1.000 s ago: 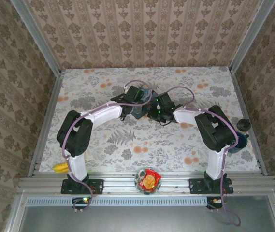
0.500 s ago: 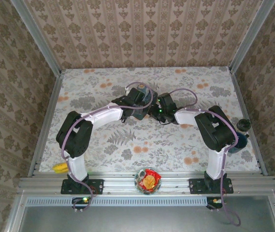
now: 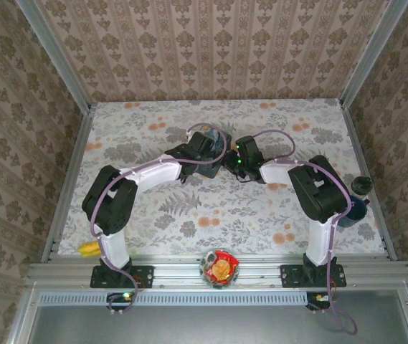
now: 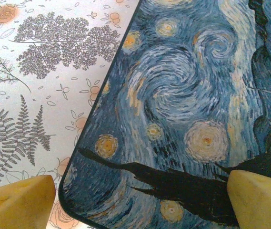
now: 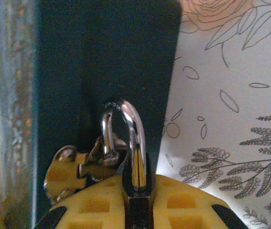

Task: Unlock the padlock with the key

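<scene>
The padlock (image 5: 136, 157) is clamped in the right hand (image 5: 137, 202); the blue box (image 4: 183, 95) lies under the wide-spread left hand (image 4: 135, 205); unlocking is judged unfinished.

The padlock (image 5: 134, 157) has a shackle of smooth, mirror-bright silvery metal (yellow reflects in it), and the small fitting (image 5: 64, 169) beside it is glossy metal too. The 2 yellow finger pads (image 5: 97, 205) look like matt plastic or rubber, moulded with shallow square recesses. The box (image 4: 183, 105) has a smooth, low-sheen painted print, and the table cover (image 4: 40, 71) is a matt printed sheet.
</scene>
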`<state>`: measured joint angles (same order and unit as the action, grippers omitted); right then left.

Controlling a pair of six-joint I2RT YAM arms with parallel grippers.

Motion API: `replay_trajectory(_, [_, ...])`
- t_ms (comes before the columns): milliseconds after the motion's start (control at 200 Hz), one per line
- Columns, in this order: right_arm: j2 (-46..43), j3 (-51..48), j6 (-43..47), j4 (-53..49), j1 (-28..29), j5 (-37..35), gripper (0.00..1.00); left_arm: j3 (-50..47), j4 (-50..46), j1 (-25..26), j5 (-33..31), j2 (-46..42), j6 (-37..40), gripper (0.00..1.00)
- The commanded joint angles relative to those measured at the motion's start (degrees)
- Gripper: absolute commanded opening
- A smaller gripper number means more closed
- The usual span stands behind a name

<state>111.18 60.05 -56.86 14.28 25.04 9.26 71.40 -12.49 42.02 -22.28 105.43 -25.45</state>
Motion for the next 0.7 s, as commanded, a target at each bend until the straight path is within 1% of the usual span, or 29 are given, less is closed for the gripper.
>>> replay_trajectory(0, [0.6, 2.1, -0.3, 3.1, -1.6, -3.1, 0.00, -3.1, -6.7, 0.3, 1.7, -0.3, 0.7, 0.93])
replay_trajectory(270, [-1.3, -0.4, -1.1, 4.3, -2.7, -4.4, 0.00, -5.0, -5.4, -1.2, 2.8, -1.4, -1.1, 0.85])
replay_trajectory(305, [-1.6, -0.7, -1.0, 4.1, -2.8, -4.3, 0.00, -5.4, -5.2, -1.6, 3.1, -1.7, -1.3, 0.83])
replay_trajectory(425, [-3.0, -1.1, 0.1, 2.1, -2.8, -4.4, 0.00, -6.7, -3.9, -2.5, 4.1, -2.8, -1.8, 0.81])
replay_trajectory(565, [-5.7, -2.4, 2.1, -1.3, -2.7, -4.3, 0.00, -7.8, -2.5, -3.9, 4.7, -4.3, -1.8, 0.81])
replay_trajectory(625, [-7.4, -2.9, 3.7, -3.6, -2.7, -3.8, 0.00, -8.1, -1.9, -4.6, 4.8, -4.8, -1.3, 0.84])
replay_trajectory(695, [-9.4, -2.9, 6.5, -7.5, -2.7, -2.7, 0.00, -7.8, -2.4, -5.3, 4.3, -5.3, 0.1, 0.88])
